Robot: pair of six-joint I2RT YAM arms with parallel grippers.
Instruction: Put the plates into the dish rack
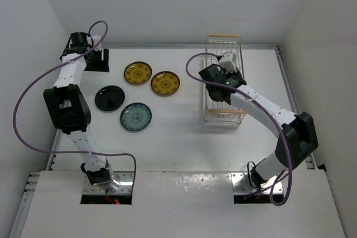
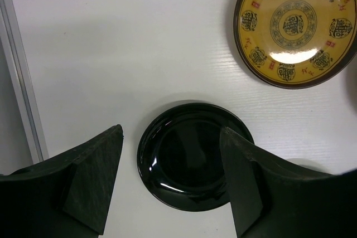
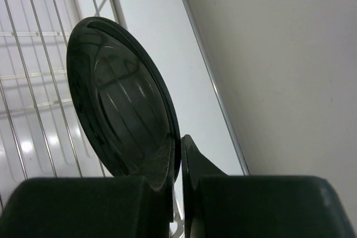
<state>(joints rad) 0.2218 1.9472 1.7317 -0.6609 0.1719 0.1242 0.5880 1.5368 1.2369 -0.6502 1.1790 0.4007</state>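
Note:
Four plates lie flat on the white table: two mustard-yellow plates (image 1: 138, 73) (image 1: 165, 83), a black plate (image 1: 110, 98) and a teal plate (image 1: 136, 116). My left gripper (image 1: 96, 58) hangs open at the back left. In its wrist view the black plate (image 2: 195, 154) shows on the table between the spread fingers, with one yellow plate (image 2: 295, 26) beyond it. My right gripper (image 1: 223, 76) is over the dish rack (image 1: 224, 116). It is shut (image 3: 179, 149) on the rim of a second black plate (image 3: 120, 110), held on edge above the rack's wires (image 3: 33, 82).
The dish rack stands at the back right, with wooden handle bars (image 1: 224, 36) at its ends. White walls close in the table on the left, back and right. A metal rail (image 2: 22, 82) runs along the table's left edge.

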